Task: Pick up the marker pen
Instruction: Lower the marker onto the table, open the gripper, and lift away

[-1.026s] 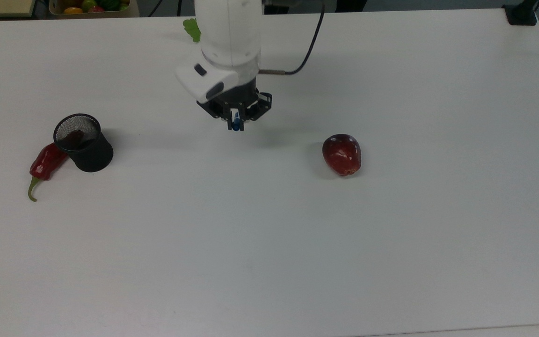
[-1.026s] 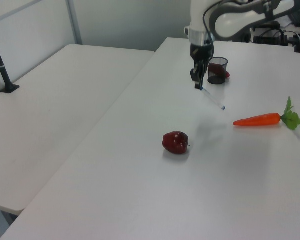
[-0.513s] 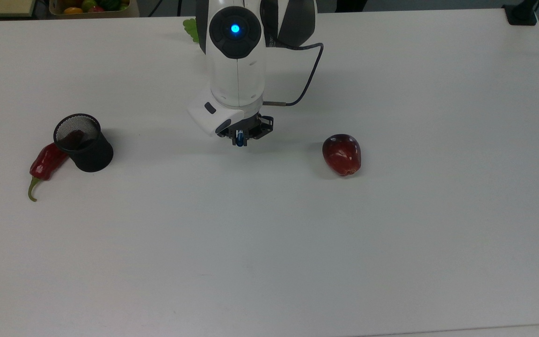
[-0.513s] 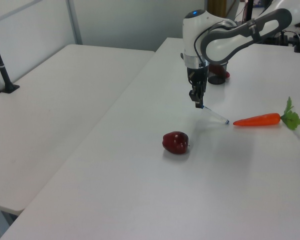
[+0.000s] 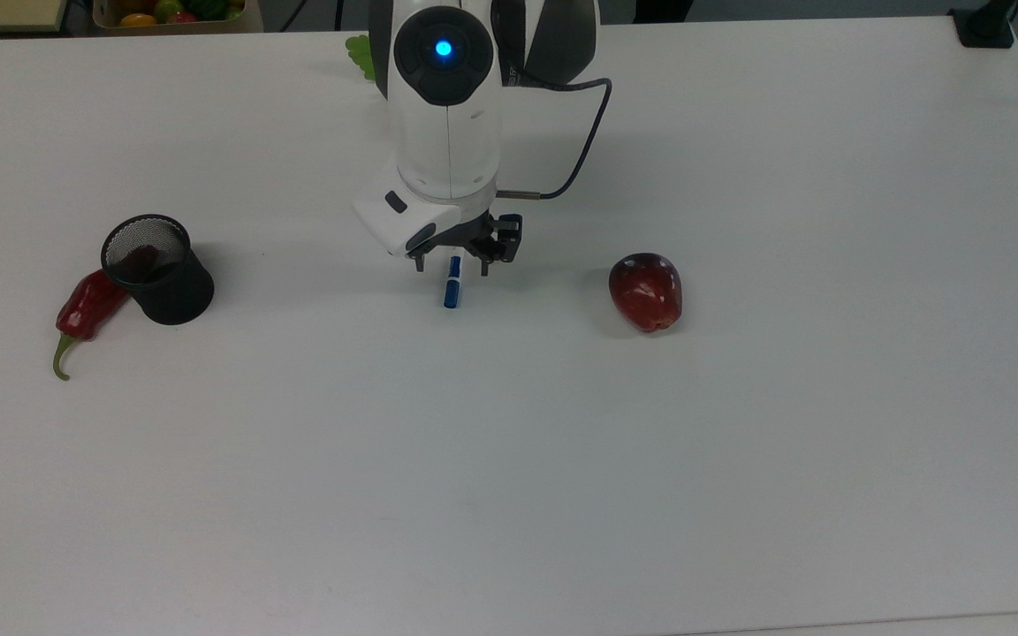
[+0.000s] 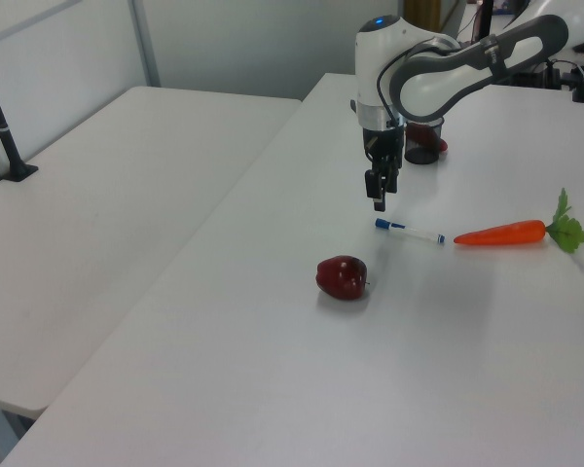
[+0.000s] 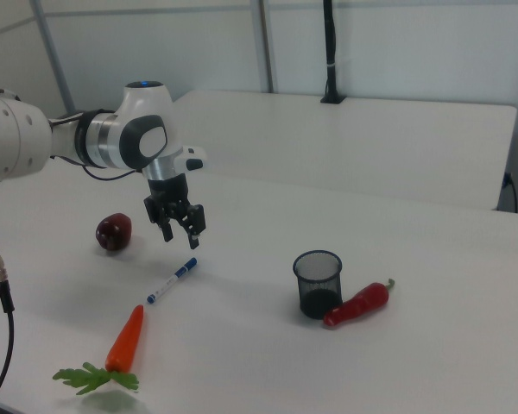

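Just set down by the gripper: the slim white marker pen with blue cap (image 7: pixel 172 280) is seen flat on the white table (image 7: pixel 397 345), ungrasped. The two-finger gripper (image 7: pixel 180 230) is held spread and empty just above its capped end; the other end is aimed at the orange carrot (image 7: pixel 125 338)

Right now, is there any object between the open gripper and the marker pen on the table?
Nothing visible is in the way. The gripper hangs open just above the blue-capped end of the marker pen, which lies flat on the table. The apple and the carrot lie off to the sides.
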